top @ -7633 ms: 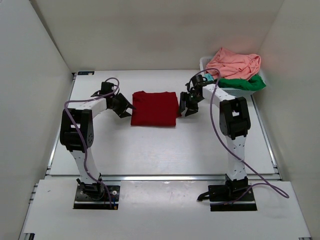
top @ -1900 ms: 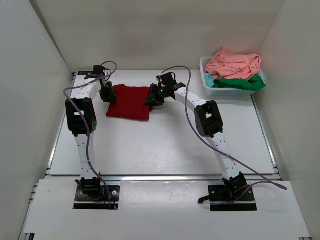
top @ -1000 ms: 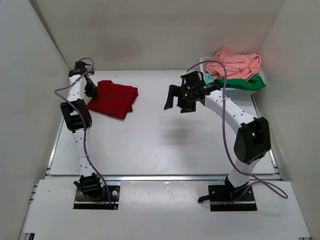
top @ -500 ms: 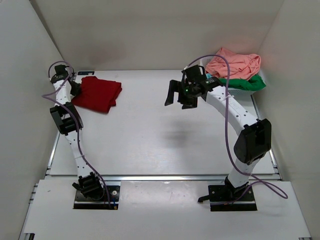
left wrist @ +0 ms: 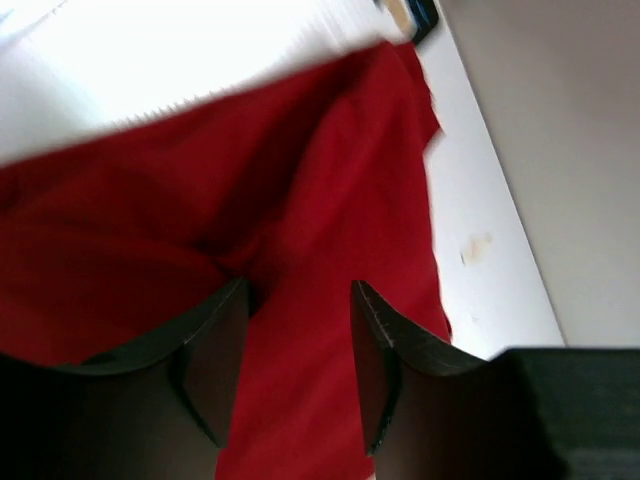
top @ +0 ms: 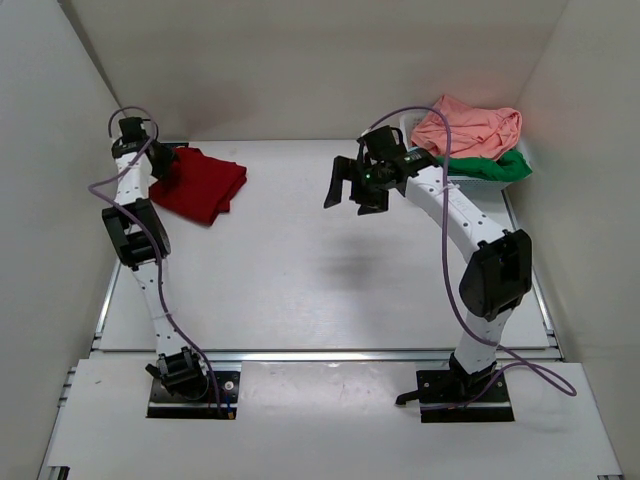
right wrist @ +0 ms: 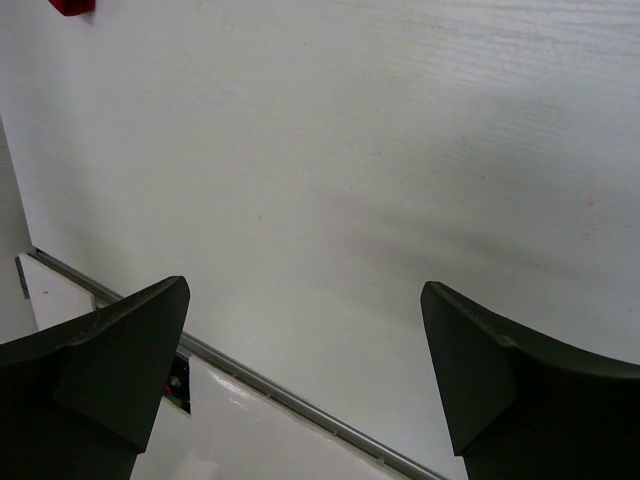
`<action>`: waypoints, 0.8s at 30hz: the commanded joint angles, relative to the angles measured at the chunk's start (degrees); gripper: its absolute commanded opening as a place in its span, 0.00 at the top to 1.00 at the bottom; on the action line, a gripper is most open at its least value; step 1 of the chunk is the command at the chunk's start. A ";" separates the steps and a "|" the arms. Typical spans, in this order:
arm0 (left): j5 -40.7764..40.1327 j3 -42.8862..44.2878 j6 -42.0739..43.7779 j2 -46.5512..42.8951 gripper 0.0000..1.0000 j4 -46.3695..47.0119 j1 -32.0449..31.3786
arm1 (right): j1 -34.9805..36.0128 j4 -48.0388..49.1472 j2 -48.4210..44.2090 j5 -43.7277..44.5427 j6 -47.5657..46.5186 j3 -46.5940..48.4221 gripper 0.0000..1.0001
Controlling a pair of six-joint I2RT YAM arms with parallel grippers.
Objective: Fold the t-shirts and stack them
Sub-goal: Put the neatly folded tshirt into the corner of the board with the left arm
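Since the left gripper point(left wrist: 300, 290) stands partly open, its fingers parted over the folded dark red t-shirt point(top: 205, 185) and pinching nothing, it should lift straight up so that no fold drags. The shirt lies at the far left of the table point(top: 300, 290). The right gripper point(top: 352, 190) hangs wide open and empty above mid-table, near the salmon pink t-shirt point(top: 468, 125) heaped on the green t-shirt point(top: 485, 167).

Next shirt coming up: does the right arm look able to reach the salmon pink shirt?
Probably yes: the right gripper is open and empty, and the salmon pink shirt lies uncovered with nothing between them.
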 commanded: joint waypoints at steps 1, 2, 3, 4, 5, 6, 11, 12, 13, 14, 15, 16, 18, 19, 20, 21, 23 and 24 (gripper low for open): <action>-1.71 -8.26 2.43 -14.74 0.44 3.79 -1.78 | -0.44 1.39 -0.45 -1.01 -0.14 4.66 0.01; -2.85 -11.34 2.70 -15.72 0.44 4.15 -1.87 | -0.70 1.39 -0.71 -1.10 0.04 4.58 0.01; -3.82 -12.32 3.57 -17.91 0.44 4.15 -2.05 | -0.61 1.82 -1.23 -1.36 0.04 3.62 0.01; -4.52 -13.99 5.06 -19.23 0.43 3.54 -2.31 | -0.96 2.44 -1.67 -1.89 0.13 3.61 0.01; -4.71 -15.31 6.03 -19.86 0.44 3.36 -2.75 | -1.23 2.70 -2.46 -1.81 0.74 2.74 0.01; -4.62 -15.93 8.22 -21.08 0.44 2.84 -3.54 | -1.23 3.92 -2.64 -2.50 0.65 1.43 0.01; -4.10 -25.05 20.88 -25.48 0.44 3.71 -9.86 | -1.75 6.48 -4.40 -3.65 1.53 -0.79 0.00; -4.27 -27.25 23.59 -26.45 0.44 3.62 -11.18 | -1.58 7.01 -4.58 -3.74 1.27 -0.87 0.01; -4.62 -28.41 26.40 -27.24 0.44 3.97 -12.93 | -1.49 6.75 -4.58 -3.74 1.18 -0.78 0.01; -5.05 -30.77 29.22 -28.12 0.44 3.80 -13.90 | -1.41 6.66 -4.75 -3.74 1.18 -1.04 0.00; -6.71 -32.62 30.81 -28.12 0.44 3.54 -15.83 | -1.58 7.27 -5.01 -3.74 1.18 -0.79 0.01; -8.64 -34.20 33.18 -28.39 0.44 3.45 -16.81 | -1.49 7.54 -5.37 -4.00 1.79 -1.39 0.01; -12.00 -36.66 36.26 -28.74 0.44 3.36 -21.03 | -1.40 8.15 -5.89 -3.65 1.53 -1.92 0.00; -13.92 -37.90 36.45 -28.91 0.43 3.97 -22.43 | -1.67 8.42 -6.51 -4.17 1.71 -2.71 0.01; -14.63 -38.61 36.71 -28.74 0.43 4.32 -22.70 | -1.67 8.77 -6.77 -4.00 1.88 -4.02 0.01; -16.12 -39.31 36.63 -29.00 0.42 4.33 -24.01 | -1.84 9.03 -7.12 -4.26 2.49 -3.95 0.01; -19.90 -39.93 36.80 -28.30 0.43 5.03 -25.51 | -1.24 9.47 -8.00 -4.26 2.32 -5.26 0.01; -20.70 -40.37 37.24 -28.13 0.41 5.20 -25.69 | -1.58 9.47 -8.35 -4.35 2.50 -5.53 0.01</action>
